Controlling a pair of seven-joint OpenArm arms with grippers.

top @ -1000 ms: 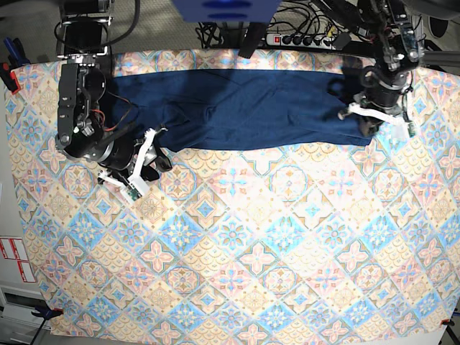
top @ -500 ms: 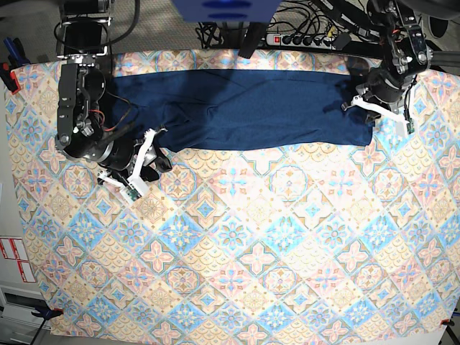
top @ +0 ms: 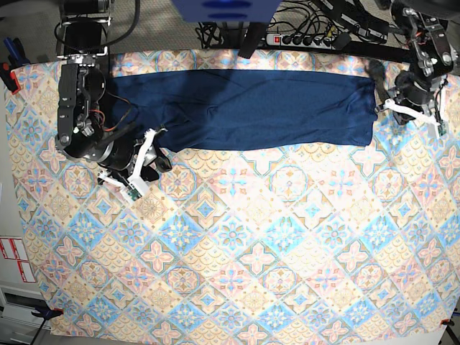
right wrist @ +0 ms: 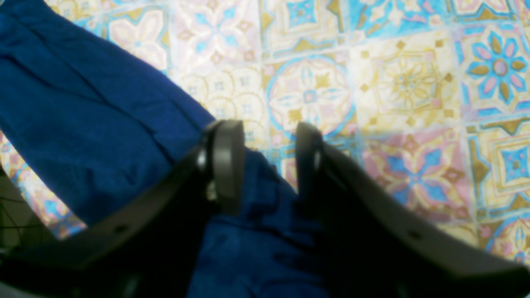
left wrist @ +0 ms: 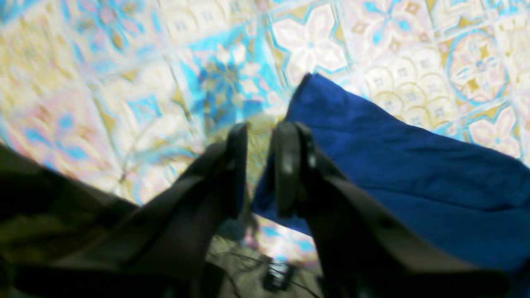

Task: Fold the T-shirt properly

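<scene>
The dark navy T-shirt (top: 244, 108) lies as a long flat band across the far part of the table. My left gripper (top: 402, 108) hovers just past the shirt's right end. In the left wrist view the gripper (left wrist: 258, 165) has only a narrow gap with nothing in it, and the shirt (left wrist: 393, 165) lies beside and under its right finger. My right gripper (top: 154, 159) is at the shirt's lower left corner. In the right wrist view this gripper (right wrist: 267, 136) is open, and the shirt (right wrist: 83, 116) lies bunched between and below the fingers.
The patterned tablecloth (top: 251, 251) covers the whole table. A power strip (top: 309, 39) and cables lie just behind the far edge. A red clamp (top: 7, 72) sits at the far left edge.
My left arm moved right and now sits past the shirt's edge. My right arm has not moved.
</scene>
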